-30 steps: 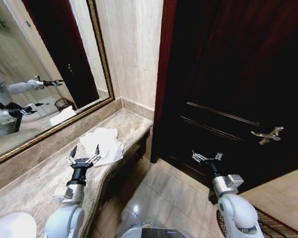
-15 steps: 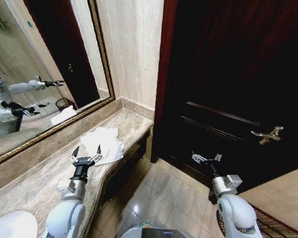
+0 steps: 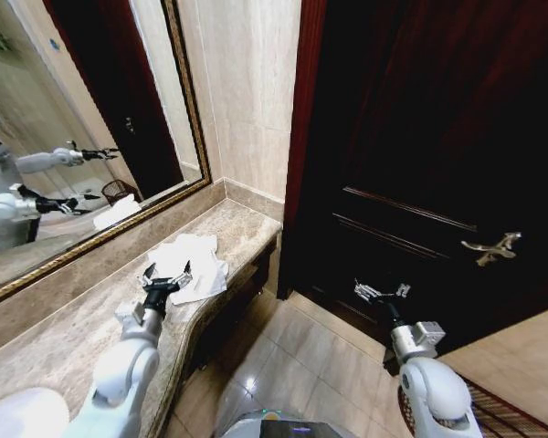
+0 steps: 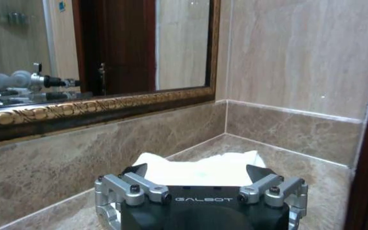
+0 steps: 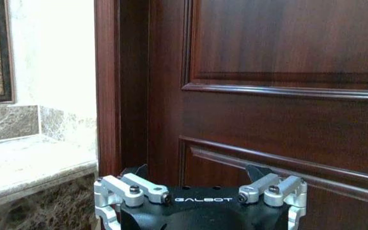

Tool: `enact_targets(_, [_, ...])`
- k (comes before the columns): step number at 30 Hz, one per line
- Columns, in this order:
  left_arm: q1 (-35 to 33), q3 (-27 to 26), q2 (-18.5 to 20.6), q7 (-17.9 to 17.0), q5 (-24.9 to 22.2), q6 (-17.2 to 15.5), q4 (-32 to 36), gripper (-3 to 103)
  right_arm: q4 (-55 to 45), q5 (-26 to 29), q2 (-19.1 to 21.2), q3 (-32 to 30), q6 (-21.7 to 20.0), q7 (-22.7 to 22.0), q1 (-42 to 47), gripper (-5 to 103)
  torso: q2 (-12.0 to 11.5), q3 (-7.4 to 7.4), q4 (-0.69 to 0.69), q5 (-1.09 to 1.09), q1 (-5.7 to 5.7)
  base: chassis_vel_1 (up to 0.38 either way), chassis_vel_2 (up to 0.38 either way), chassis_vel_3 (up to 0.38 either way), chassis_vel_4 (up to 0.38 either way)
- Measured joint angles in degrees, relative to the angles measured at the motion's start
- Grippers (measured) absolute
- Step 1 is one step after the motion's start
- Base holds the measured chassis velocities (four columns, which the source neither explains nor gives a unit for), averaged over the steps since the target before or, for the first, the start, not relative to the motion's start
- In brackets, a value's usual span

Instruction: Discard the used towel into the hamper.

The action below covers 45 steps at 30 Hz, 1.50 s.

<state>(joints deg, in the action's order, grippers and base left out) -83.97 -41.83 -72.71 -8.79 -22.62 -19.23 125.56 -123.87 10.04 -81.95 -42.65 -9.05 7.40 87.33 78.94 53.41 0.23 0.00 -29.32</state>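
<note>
A crumpled white cloth towel (image 3: 194, 263) lies flat on the beige marble vanity counter (image 3: 64, 342), toward the counter's far right end, near the corner where the gold-framed wall mirror (image 3: 82, 137) meets the cream tiled wall (image 3: 247, 91). The left gripper (image 3: 165, 278) hovers at the towel's near edge with its fingers spread wide and nothing between them; in the left wrist view the towel (image 4: 200, 167) sits just beyond the open fingertips. The right gripper (image 3: 381, 292) hangs idle and open over the floor on the right, in front of the dark red-brown wooden door (image 3: 429, 164).

The towel looks soft, limp and light, so it should sag and trail once lifted, not hold any shape. A pinch on a raised fold near the bunched middle seems the best hold, since a flat single layer at the edge could slip out from the fingers against the smooth stone. It is not fragile, so a firm squeeze is safe.
</note>
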Motion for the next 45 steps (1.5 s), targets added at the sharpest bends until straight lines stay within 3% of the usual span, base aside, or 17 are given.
enact_targets(16, [8.3, 4.4, 6.5, -3.4, -5.4, -5.1, -8.4, 100, 0.8, -1.5, 0.3, 0.5, -1.4, -0.2, -2.1, 100, 0.0, 0.00, 0.00, 0.00, 0.00, 0.000, 0.000, 0.000, 0.000])
enact_targets(21, [10.2, 6.4, 7.9, -7.4, -10.7, -8.4, -10.0, 100, 1.6, -2.1, 0.1, 1.0, -1.4, -0.2, -2.5, 100, 0.0, 0.00, 0.00, 0.00, 0.00, 0.000, 0.000, 0.000, 0.000])
enact_targets(22, [11.0, 7.2, 8.5, -8.6, -12.6, -10.3, -10.4, 100, 1.9, -2.5, 0.2, 1.3, -1.4, -0.2, -2.9, 100, 0.0, 0.00, 0.00, 0.00, 0.00, 0.000, 0.000, 0.000, 0.000])
enact_targets(31, [13.1, 8.9, 8.9, -10.7, -13.1, -13.9, -11.6, 100, 1.8, -3.2, 0.1, 1.6, -1.8, -0.2, -3.5, 100, 0.0, 0.00, 0.00, 0.00, 0.00, 0.000, 0.000, 0.000, 0.000])
enact_targets(39, [14.7, 9.8, 9.8, -10.9, -13.2, -14.8, -13.4, 102, 1.7, -3.3, 0.0, 1.5, -1.2, -0.1, -3.1, 100, 0.0, 0.00, 0.00, 0.00, 0.00, 0.000, 0.000, 0.000, 0.000])
enact_targets(42, [14.7, 9.8, 10.0, -10.8, -13.2, -14.8, -13.7, 99, 1.7, -3.3, 0.0, 1.4, -0.8, -0.1, -3.1, 100, 0.0, 0.00, 0.00, 0.00, 0.00, 0.000, 0.000, 0.000, 0.000])
enact_targets(43, [14.7, 9.8, 10.1, -10.7, -13.1, -14.7, -14.1, 89, 1.4, -3.1, 0.0, 1.2, -0.8, -0.1, -2.9, 100, 0.0, 0.00, 0.00, 0.01, 0.00, 0.000, 0.000, 0.000, 0.000])
enact_targets(45, [14.7, 9.7, 10.2, -10.6, -13.1, -14.6, -14.2, 84, 1.2, -3.0, 0.0, 1.1, -0.7, -0.1, -2.8, 100, 0.0, -0.01, 0.00, 0.00, 0.00, 0.000, 0.000, 0.000, 0.000])
